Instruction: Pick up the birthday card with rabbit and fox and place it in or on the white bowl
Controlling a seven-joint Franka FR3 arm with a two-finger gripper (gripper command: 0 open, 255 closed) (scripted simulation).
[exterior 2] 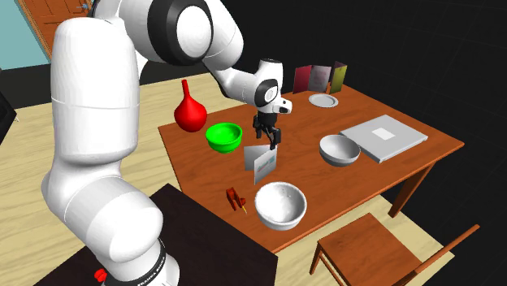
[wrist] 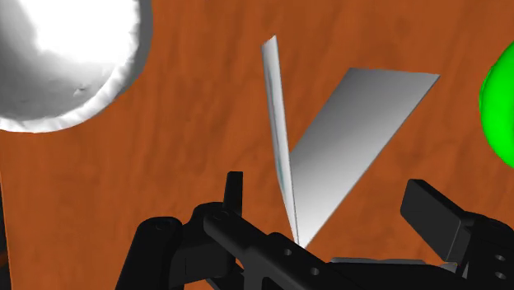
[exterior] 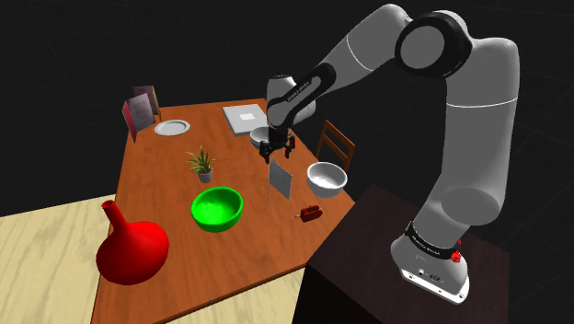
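The card point(exterior: 281, 179) stands open in a V on the brown worktop point(exterior: 166, 175), between the green bowl point(exterior: 217, 208) and a white bowl point(exterior: 327, 177). Its bluish print is too small to read. The gripper point(exterior: 277, 153) hangs at its top edge, jaws apart, straddling the fold with a gap on either side.

A green bowl point(exterior: 216, 208), a small potted plant point(exterior: 202, 164) and a red long-necked vase point(exterior: 133, 248) are being carried by the wooden table point(exterior: 166, 175). A flat grey book point(exterior: 245, 117) and a pale plate point(exterior: 171, 127) are being kept at its far end; a wooden chair point(exterior: 336, 143) is being seen beside it.
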